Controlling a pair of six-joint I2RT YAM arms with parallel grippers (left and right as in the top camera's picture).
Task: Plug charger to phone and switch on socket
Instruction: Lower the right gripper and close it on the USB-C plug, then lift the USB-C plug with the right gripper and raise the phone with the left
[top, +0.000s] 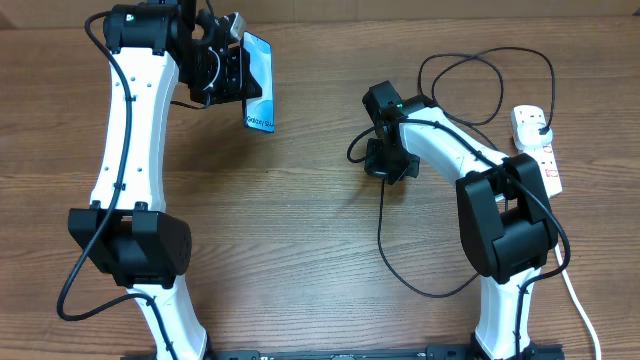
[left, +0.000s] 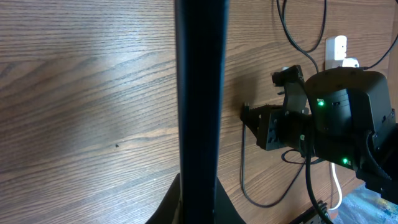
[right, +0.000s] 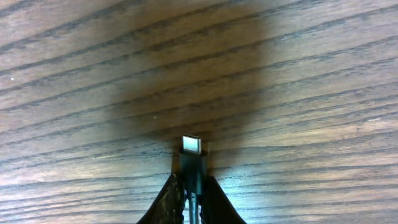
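Observation:
The phone (top: 259, 82), with its light blue screen, is held off the table at the back left by my left gripper (top: 238, 76), which is shut on it. In the left wrist view the phone (left: 199, 93) shows edge-on as a dark upright bar between the fingers of that gripper (left: 199, 208). Near the table's middle, my right gripper (top: 386, 163) is shut on the charger's black connector (right: 193, 163). Its silver tip sticks out past the right gripper (right: 193, 190), pointing at the wood. The thin black charger cable (top: 382, 240) loops back to a plug in the white socket (top: 537, 143) at the right edge.
The charger cable makes a wide loop (top: 480, 62) behind the right arm and another in front of it. The socket's thick white cord (top: 580, 300) runs down the right side toward the front edge. Bare wood lies between the two arms.

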